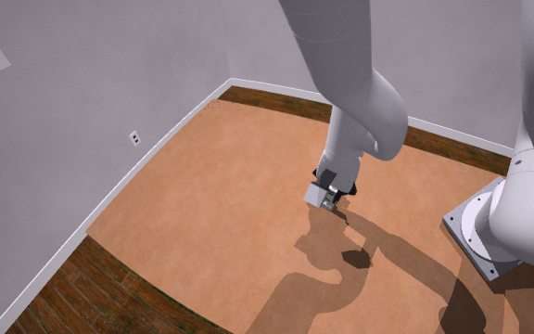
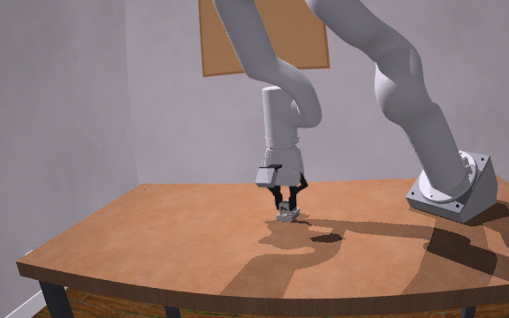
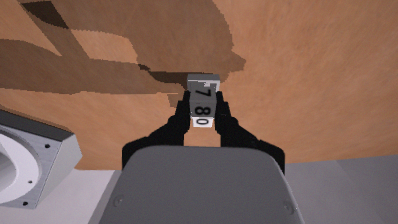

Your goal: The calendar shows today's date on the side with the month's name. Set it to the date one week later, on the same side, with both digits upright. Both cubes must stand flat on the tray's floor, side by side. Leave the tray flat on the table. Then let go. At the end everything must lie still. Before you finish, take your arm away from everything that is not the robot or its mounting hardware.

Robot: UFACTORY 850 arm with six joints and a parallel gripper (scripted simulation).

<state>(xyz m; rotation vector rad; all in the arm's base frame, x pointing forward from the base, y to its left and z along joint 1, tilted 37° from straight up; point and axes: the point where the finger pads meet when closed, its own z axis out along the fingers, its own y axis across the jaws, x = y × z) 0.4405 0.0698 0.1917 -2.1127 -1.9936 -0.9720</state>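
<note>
Mid-worktop (image 2: 157,230), I've got the gripper (image 3: 202,116) pinching a digit cube (image 3: 202,107) w/ 7, 8 showing, prob. to reorient it above the tray (image 2: 288,215).

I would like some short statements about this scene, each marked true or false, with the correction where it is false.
1. The gripper is shut on a cube. True.
2. The wrist view shows the digits 7, 8 and 0 on the cubes. True.
3. The gripper hangs high above the table, far from the tray. False: it is down low at the tray.
4. The arm's base stands on the floor. False: it stands on the table.
5. The gripper's fingers are black. True.
</note>
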